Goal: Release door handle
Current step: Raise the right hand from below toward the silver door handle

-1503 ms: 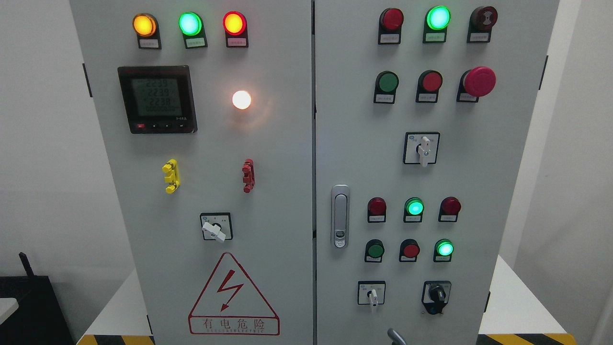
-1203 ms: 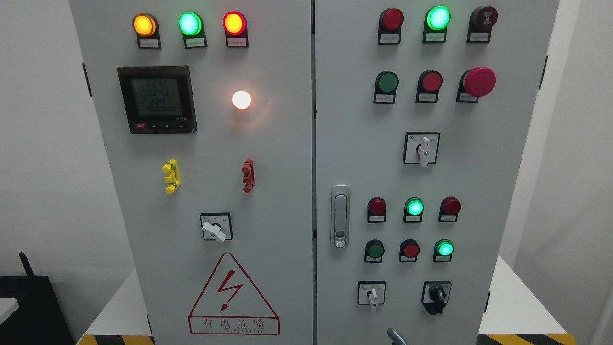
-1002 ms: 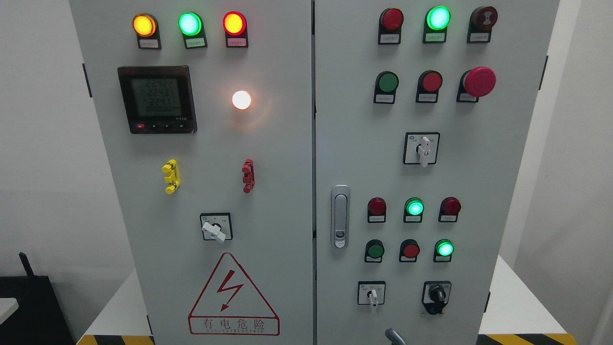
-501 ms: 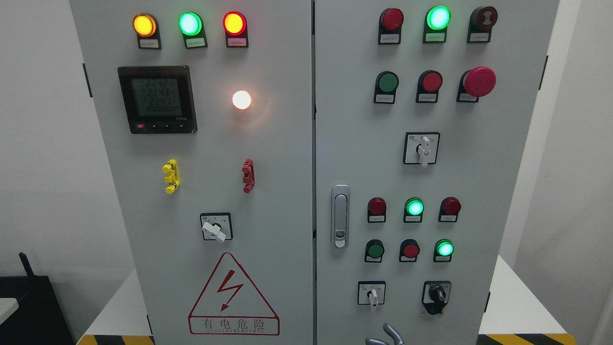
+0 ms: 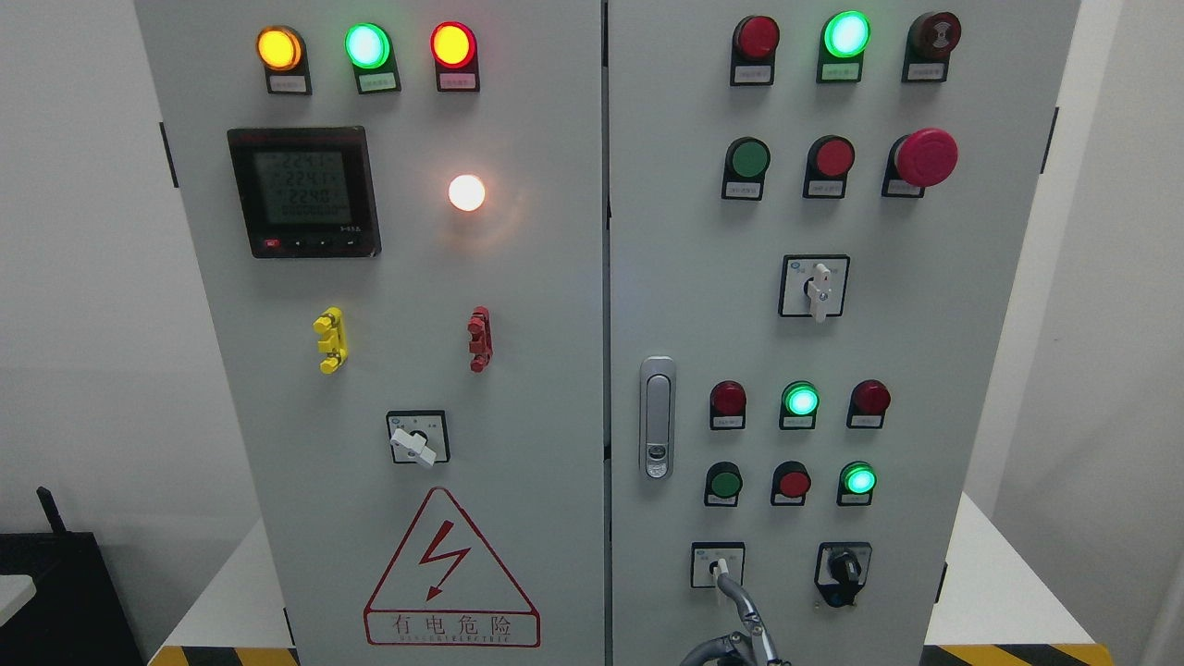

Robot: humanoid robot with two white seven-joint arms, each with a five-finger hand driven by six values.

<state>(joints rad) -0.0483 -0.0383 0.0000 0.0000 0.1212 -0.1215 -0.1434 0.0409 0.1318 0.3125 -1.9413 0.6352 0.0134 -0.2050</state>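
Since the door handle (image 5: 657,418) sits upright in its recess on the right door (image 5: 934,305), just beside the centre seam, and nothing is touching it, the release is judged to be still to be done. The right hand (image 5: 735,631) is seen only at the bottom edge, well below the handle and in front of the lower-left selector switch (image 5: 717,565). Whether its fingers are apart or together cannot be told, as most of the hand is cut off by the frame, and contact with the switch cannot be ruled out either. For a clean approach, the hand is best moved on up toward the door handle with care, so that the switch and the black rotary knob (image 5: 843,567) beside it are not brushed. No sideways sweep is called for. The left hand is not in view.

The cabinet face is smooth grey painted metal, crowded with lit indicator lamps, push buttons and a red mushroom stop button (image 5: 926,157). A digital meter (image 5: 303,191) and a warning triangle (image 5: 450,570) are carried on the left door (image 5: 536,305). Plain white walls are seen on both sides, with yellow-and-black hazard tape (image 5: 222,656) at the base.
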